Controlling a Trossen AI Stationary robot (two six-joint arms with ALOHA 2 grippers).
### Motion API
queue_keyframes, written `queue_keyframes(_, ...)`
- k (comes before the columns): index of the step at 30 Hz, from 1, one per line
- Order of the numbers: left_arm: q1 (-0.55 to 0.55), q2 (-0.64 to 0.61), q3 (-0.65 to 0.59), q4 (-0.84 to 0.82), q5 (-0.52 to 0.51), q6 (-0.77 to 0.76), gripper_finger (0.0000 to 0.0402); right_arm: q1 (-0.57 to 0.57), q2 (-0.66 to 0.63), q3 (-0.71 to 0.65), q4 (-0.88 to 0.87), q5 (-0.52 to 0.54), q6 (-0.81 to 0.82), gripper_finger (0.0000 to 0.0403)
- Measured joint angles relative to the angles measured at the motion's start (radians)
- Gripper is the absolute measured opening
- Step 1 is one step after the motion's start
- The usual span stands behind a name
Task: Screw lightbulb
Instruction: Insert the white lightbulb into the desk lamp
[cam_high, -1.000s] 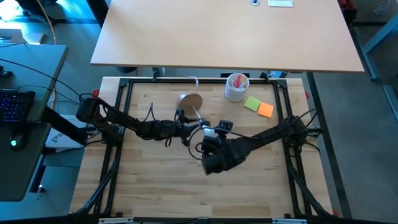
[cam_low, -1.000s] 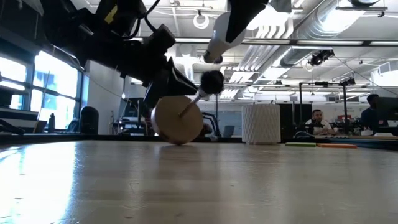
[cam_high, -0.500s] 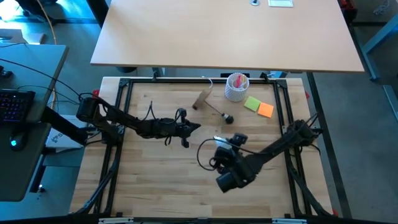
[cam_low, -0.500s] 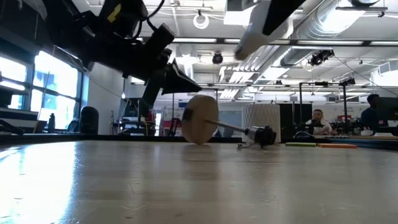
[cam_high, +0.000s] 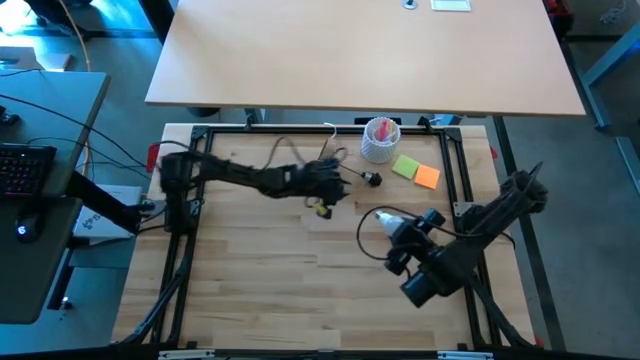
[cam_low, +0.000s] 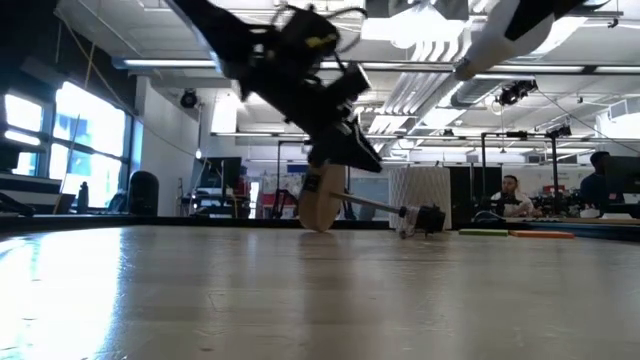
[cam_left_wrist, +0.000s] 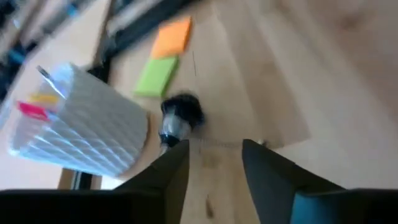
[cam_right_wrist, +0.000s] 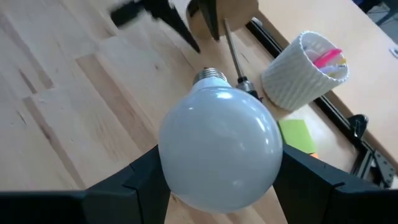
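Lightbulb (cam_right_wrist: 217, 149), light and breakable, sits gripped by its smooth globe in our right tool (cam_high: 388, 222) above the desk (cam_high: 260, 270); our left tool (cam_left_wrist: 212, 163), fingers parted and empty, hovers over the toppled lamp stand (cam_low: 322, 200).

The light wooden table (cam_high: 260, 270) carries, along its far edge, a toppled round wooden stand (cam_low: 318, 198) with its black socket (cam_high: 372, 179) lying to its right, then a white ribbed cup (cam_high: 380, 141), and green (cam_high: 405, 166) and orange (cam_high: 427, 177) sticky notes.
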Motion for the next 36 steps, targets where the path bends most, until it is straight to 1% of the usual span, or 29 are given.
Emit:
queue_keyframes(4,0.013,0.135,0.208,-0.150,-0.090,0.035,0.0169,0.027,-0.018,-0.034,0.002,0.013,0.048,0.0231)
queue_keyframes(6,0.020,0.189,0.300,-0.211,-0.112,0.056,0.0173,0.039,-0.019,-0.037,0.003,0.017,0.052,0.0231)
queue_keyframes(9,0.029,0.260,0.403,-0.309,-0.149,0.089,0.0174,0.048,-0.017,-0.038,0.009,0.020,0.051,0.0231)
queue_keyframes(12,0.040,0.322,0.478,-0.374,-0.192,0.132,0.0174,0.058,-0.016,-0.038,0.017,0.020,0.051,0.0231)
queue_keyframes(15,0.049,0.375,0.533,-0.411,-0.230,0.157,0.0174,0.071,-0.015,-0.038,0.021,0.020,0.051,0.0231)
queue_keyframes(19,0.058,0.426,0.563,-0.408,-0.315,0.171,0.0174,0.085,-0.015,-0.038,0.036,0.028,0.051,0.0231)
queue_keyframes(25,0.075,0.442,0.570,-0.417,-0.323,0.186,0.0170,0.101,-0.015,-0.038,0.059,0.059,0.051,0.0231)
queue_keyframes(28,0.078,0.439,0.570,-0.418,-0.322,0.174,0.0150,0.101,-0.015,-0.038,0.066,0.066,0.051,0.0231)
queue_keyframes(31,0.074,0.433,0.570,-0.404,-0.315,0.171,0.0111,0.101,-0.015,-0.037,0.066,0.066,0.051,0.0231)
queue_keyframes(32,0.073,0.429,0.570,-0.408,-0.303,0.169,0.0094,0.101,-0.014,-0.037,0.066,0.066,0.051,0.0231)
queue_keyframes(35,0.072,0.424,0.571,-0.415,-0.220,0.150,0.0038,0.101,-0.014,-0.037,0.070,0.065,0.051,0.0231)
queue_keyframes(36,0.074,0.422,0.571,-0.417,-0.188,0.116,0.0029,0.101,-0.014,-0.037,0.072,0.065,0.051,0.0231)
